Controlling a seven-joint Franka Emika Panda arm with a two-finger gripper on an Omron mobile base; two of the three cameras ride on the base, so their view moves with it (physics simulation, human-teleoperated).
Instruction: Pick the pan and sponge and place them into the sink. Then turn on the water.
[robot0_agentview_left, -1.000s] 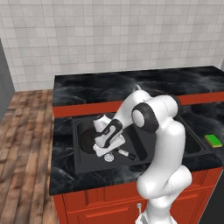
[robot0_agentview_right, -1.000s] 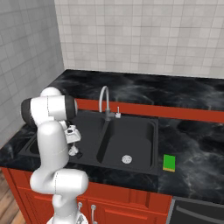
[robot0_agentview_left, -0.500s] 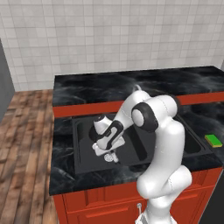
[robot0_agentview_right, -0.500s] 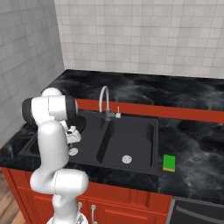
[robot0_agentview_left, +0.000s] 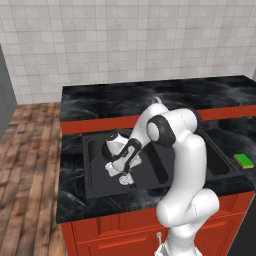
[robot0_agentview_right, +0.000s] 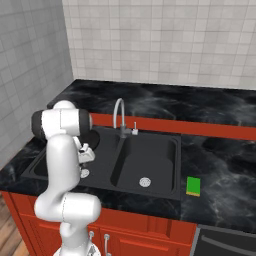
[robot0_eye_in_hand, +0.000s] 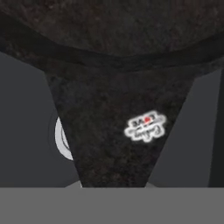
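The jaws stand narrow, down low in the left basin of the sink. In the hand view they look closed on the handle of the pan. The handle is a dark speckled bar that widens toward 12 o'clock, where it meets the pan's rim, and it carries a small white label at about 4 o'clock. A round silver drain peeks out from behind the handle at 9 o'clock, so the pan sits over the basin floor. I cannot tell whether it rests on that floor or hangs just above it.

My guess is that the pan is rigid and fairly heavy, with its weight well out from the handle. A hold near the handle's end would let it tip or swivel, and the smooth finish may slip, so a grip closer to the bowl is safer.

The sponge lies on the counter at 3 o'clock of the sink, well apart from the arm. It should be light and soft, best pinched across its short sides. The faucet rises at the sink's 12 o'clock edge, with no water running.
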